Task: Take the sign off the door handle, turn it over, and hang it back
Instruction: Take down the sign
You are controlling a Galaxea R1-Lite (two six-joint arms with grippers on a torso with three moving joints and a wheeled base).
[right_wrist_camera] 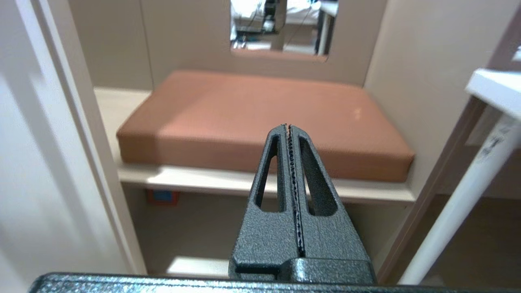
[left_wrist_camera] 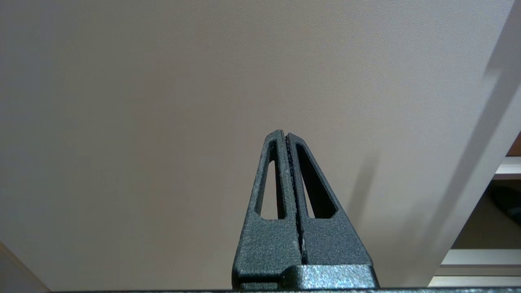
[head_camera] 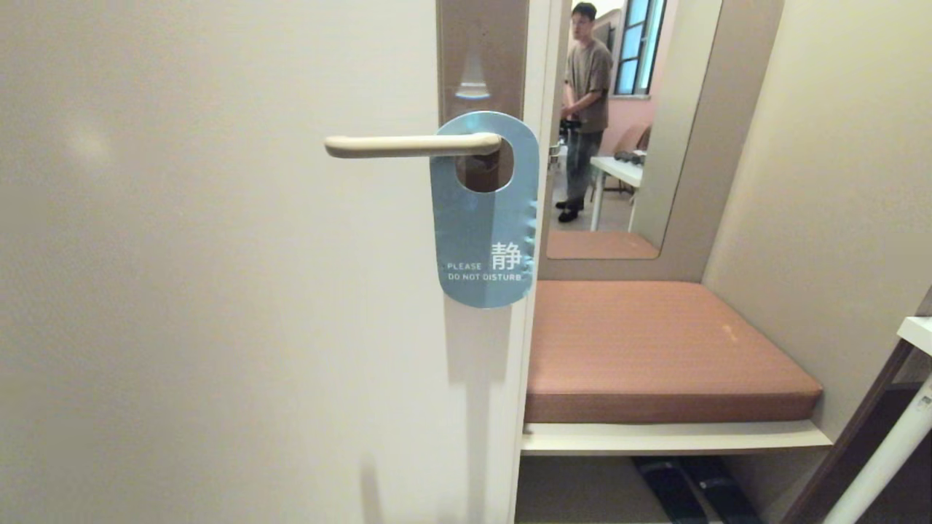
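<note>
A pale cream door (head_camera: 204,291) fills most of the head view, standing at the edge of an alcove with beige walls. The sign (head_camera: 484,240) hangs on the door handle (head_camera: 408,145) by its oval hole, close to the pivot end against the tall brownish-grey backplate (head_camera: 480,51). Its slate-blue face is outward, reading "PLEASE DO NOT DISTURB" under a white character, and its lower edge hangs just past the door's edge. Beside the door, a brown cushion (head_camera: 655,349) lies on a low white shelf (head_camera: 677,437). Above the cushion a mirror (head_camera: 626,131) shows a person standing next to a white table. A white pole (head_camera: 885,455) leans at the right edge. Neither arm shows in the head view. The left gripper (left_wrist_camera: 285,136) points at the plain door surface, fingers pressed together with nothing between them. The right gripper (right_wrist_camera: 288,128) points toward the cushion, likewise closed and empty.
</note>
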